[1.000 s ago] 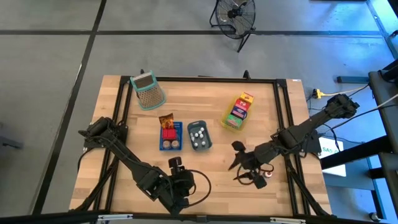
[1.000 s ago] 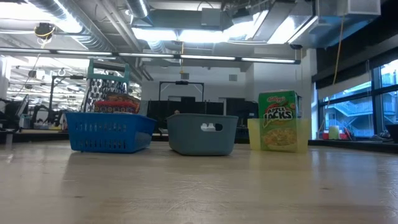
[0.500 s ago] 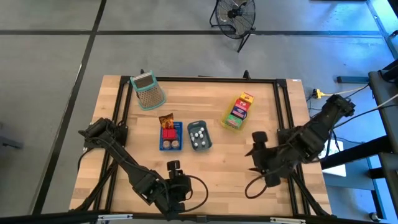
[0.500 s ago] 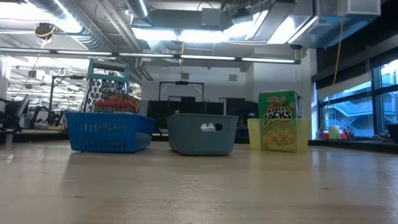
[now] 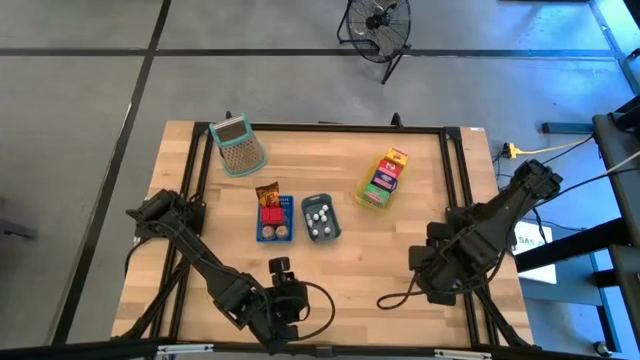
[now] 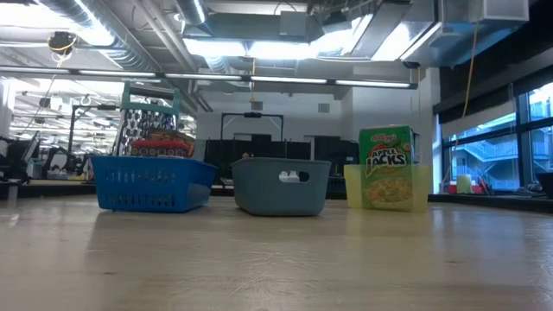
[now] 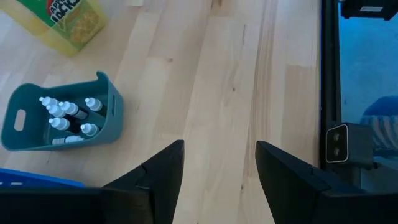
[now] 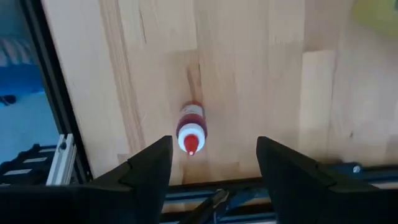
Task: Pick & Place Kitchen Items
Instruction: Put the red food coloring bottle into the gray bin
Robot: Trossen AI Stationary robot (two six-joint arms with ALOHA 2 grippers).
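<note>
light: bright, even; ceiling strip lamps [image 6: 259, 47] glare white in low view
shadows: soft, short on table [image 5: 330, 270]
focus: near tabletop blurred in low view; wrist views slightly soft

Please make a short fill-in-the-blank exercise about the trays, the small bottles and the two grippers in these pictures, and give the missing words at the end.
1. The small white-capped bottles stand in the ____ tray.
2. The Apple Jacks carton stands in the ____ tray.
3. The little red bottle stands on the ____.
4. The fingers of the right gripper are ____.

Missing words: grey-blue; yellow; table; open
</note>
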